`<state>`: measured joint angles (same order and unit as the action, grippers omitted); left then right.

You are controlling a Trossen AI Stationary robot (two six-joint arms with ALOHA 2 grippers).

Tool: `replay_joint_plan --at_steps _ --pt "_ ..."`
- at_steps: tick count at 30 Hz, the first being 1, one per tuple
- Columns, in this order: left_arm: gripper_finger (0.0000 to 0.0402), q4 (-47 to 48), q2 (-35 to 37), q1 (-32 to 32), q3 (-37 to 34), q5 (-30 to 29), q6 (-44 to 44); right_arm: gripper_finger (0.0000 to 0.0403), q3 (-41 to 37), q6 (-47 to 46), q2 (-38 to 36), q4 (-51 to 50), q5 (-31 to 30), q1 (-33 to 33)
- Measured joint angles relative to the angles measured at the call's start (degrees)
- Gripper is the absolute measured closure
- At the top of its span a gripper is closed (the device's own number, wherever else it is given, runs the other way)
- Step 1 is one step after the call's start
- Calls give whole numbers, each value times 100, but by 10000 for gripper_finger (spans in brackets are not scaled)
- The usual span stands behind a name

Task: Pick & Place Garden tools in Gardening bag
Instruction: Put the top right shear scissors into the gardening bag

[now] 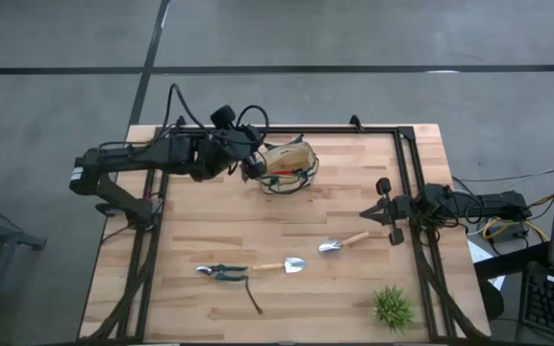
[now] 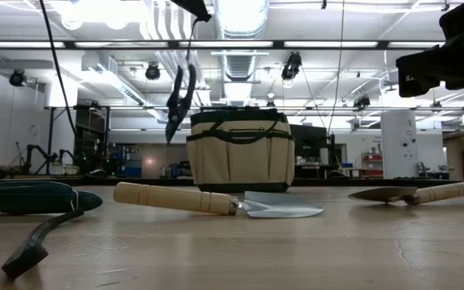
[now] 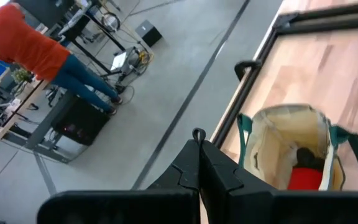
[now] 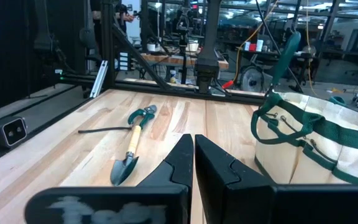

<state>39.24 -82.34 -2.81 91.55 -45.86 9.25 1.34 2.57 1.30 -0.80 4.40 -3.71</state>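
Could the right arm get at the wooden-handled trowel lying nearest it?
Probably yes: the right gripper is parked near the silver-bladed trowel with a light wooden handle, which lies in the open with nothing between them.

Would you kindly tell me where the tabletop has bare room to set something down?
The wood is bare between the tan fabric bag and the two wooden-handled trowels. The front is crowded: green-handled pruners, both trowels and the spiky green plant.
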Motion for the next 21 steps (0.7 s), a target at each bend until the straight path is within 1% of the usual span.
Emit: replay_joint_plan --at_steps 8,10,14,18,21 --pt "399 -868 30 -22 4 49 428 394 1 0 0 -2 2 -1" --pt "399 -861 30 -42 4 195 403 394 -1 0 -2 0 2 -1" --pt "399 -882 30 -46 -112 217 344 394 -1 0 0 0 2 -1" --pt "399 -1310 30 -48 -442 -94 436 394 -1 1 -2 0 1 -1" --pt "399 -1961 30 -59 -771 -270 794 394 0 0 0 -1 1 -1"
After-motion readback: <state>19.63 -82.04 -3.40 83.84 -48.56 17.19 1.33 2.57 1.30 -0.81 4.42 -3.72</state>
